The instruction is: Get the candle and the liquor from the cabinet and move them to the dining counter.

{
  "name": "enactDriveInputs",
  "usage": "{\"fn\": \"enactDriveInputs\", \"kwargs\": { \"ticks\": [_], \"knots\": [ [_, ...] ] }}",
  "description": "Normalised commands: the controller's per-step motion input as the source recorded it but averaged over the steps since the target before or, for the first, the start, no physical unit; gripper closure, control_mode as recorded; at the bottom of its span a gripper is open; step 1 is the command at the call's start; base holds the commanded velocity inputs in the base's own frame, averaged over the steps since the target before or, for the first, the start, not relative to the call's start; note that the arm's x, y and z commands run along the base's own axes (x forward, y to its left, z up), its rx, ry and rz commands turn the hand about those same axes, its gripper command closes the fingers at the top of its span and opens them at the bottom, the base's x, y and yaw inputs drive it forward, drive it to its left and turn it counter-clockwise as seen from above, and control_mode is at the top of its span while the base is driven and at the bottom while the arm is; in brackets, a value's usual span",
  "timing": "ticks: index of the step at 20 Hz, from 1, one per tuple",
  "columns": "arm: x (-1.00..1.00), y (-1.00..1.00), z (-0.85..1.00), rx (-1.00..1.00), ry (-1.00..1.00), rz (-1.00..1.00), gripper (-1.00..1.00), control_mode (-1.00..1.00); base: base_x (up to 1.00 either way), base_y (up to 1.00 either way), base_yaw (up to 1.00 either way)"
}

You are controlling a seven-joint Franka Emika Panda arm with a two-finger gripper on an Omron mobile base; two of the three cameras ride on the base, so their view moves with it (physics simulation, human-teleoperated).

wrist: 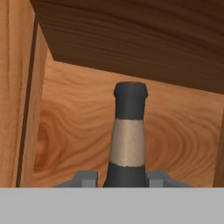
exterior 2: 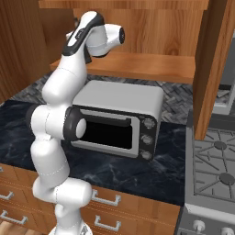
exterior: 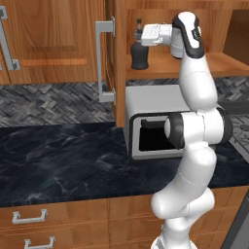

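A: Where is the liquor [exterior: 139, 54] sitting right now?

B: It is standing upright on the shelf of the open cabinet [exterior: 160, 70], in the upper middle of the left base view, just right of the swung-out door with its long grey bar handle [exterior: 100, 61].

A: And the gripper [exterior: 140, 34]?

B: It is reaching in from the right at the height of the bottle's neck. In the hand view the neck, with its pale band and dark cap [wrist: 130, 101], is rising straight up the middle, and the two fingers [wrist: 87, 178] are sitting on either side of its base.

A: Pinching it?

B: The jaws are standing narrow around the neck, close on both sides, but I cannot tell whether they are actually touching it.

A: Anything below?

B: A grey toaster oven [exterior 2: 120, 120] is sitting on the black marble counter [exterior: 58, 160] under the cabinet, and a stove [exterior 2: 215, 170] is showing at the right edge of the right base view.
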Motion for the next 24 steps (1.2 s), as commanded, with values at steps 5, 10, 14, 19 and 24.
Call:
{"fn": "enactDriveInputs", "kwargs": {
  "ticks": [5, 10, 14, 19, 24],
  "knots": [
    [-0.29, -0.22, 0.00, 0.02, -0.01, 0.00, 1.00, -1.00, 0.00, 0.00, 0.00],
    [-0.75, -0.46, -0.08, 0.09, -0.08, -0.05, 1.00, -1.00, 0.00, 0.00, 0.00],
    [-0.93, -0.42, 0.02, 0.09, -0.07, -0.03, 1.00, -1.00, 0.00, 0.00, 0.00],
    [-1.00, -0.26, 0.32, 0.08, -0.01, -0.04, 1.00, -1.00, 0.00, 0.00, 0.00],
    [-1.00, -0.16, 0.48, 0.04, 0.05, -0.06, 1.00, -1.00, 0.00, 0.00, 0.00]
  ]
}}
